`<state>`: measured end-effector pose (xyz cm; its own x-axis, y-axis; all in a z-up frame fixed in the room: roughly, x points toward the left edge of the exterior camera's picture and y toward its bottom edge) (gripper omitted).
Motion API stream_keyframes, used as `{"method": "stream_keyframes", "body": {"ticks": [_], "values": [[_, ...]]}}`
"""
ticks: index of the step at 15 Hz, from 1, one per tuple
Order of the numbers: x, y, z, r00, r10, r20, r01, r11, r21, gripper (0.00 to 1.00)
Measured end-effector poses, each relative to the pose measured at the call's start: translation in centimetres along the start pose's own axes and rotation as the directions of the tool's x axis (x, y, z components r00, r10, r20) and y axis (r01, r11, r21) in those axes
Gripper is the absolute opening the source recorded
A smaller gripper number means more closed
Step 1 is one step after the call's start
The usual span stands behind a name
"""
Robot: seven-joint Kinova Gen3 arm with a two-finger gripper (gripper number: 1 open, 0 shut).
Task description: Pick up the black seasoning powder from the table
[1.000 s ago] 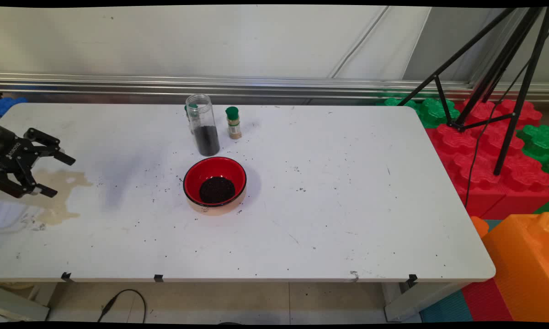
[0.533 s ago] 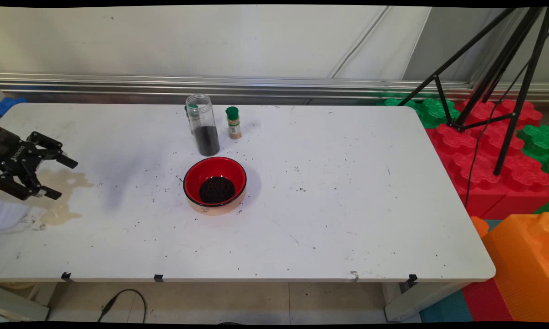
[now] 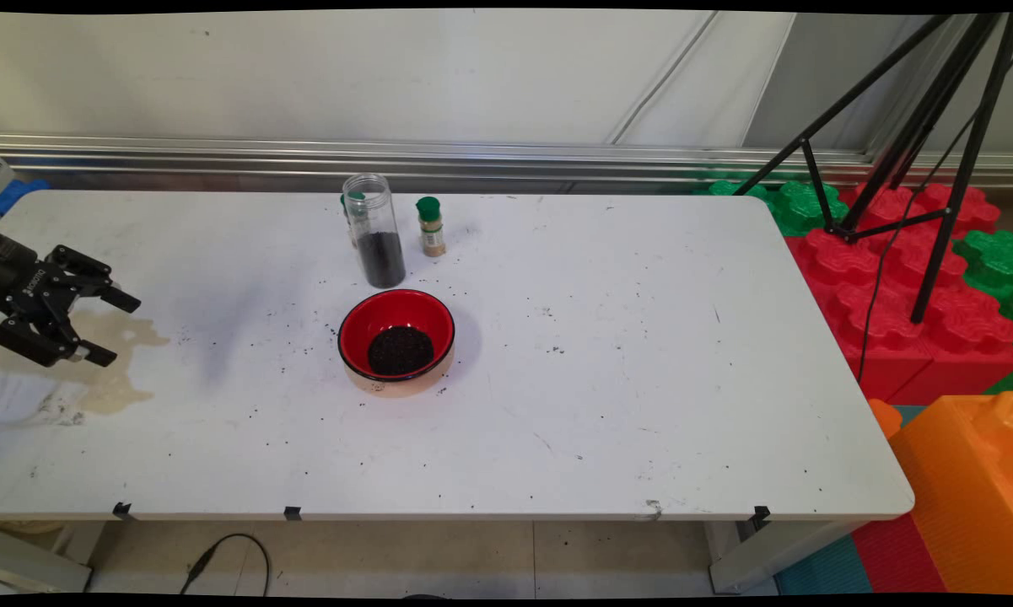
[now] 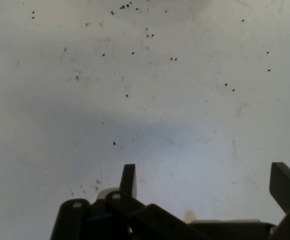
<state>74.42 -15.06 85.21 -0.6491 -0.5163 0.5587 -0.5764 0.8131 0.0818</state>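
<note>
Main view: I see the gripper (image 3: 111, 329) hovering at the left edge of the white table (image 3: 624, 405), its two fingers spread apart with nothing between them. It hangs over a tan stain (image 3: 110, 371) on the table near that left edge, and it does not touch the surface. A red bowl (image 3: 396, 341) holding dark granules (image 3: 400, 351) stands near the middle of the table, well apart from the gripper. Just behind the bowl, toward the far edge, stands an upright clear jar (image 3: 374, 229), open at the top and partly filled with dark grains; a small green-capped spice bottle (image 3: 430, 226) stands just beside it on the right. Dark specks (image 3: 304, 329) lie scattered over the table around the bowl. A black tripod (image 3: 911, 152) stands off the right end, over red and green foam blocks (image 3: 894, 278).

Hand view: I see both fingers (image 4: 128, 180) parted, with bare speckled table (image 4: 185, 100) beyond them.
</note>
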Motion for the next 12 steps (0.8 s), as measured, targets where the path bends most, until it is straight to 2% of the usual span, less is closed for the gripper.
{"method": "stream_keyframes", "body": {"ticks": [6, 12], "values": [[1.0, -0.1, -0.1, 0.996, -0.093, -0.006, 0.093, 0.995, 0.028, 1.0], [2.9, -0.5, 0.1, 0.983, -0.18, -0.026, 0.181, 0.981, 0.069, 1.0]]}}
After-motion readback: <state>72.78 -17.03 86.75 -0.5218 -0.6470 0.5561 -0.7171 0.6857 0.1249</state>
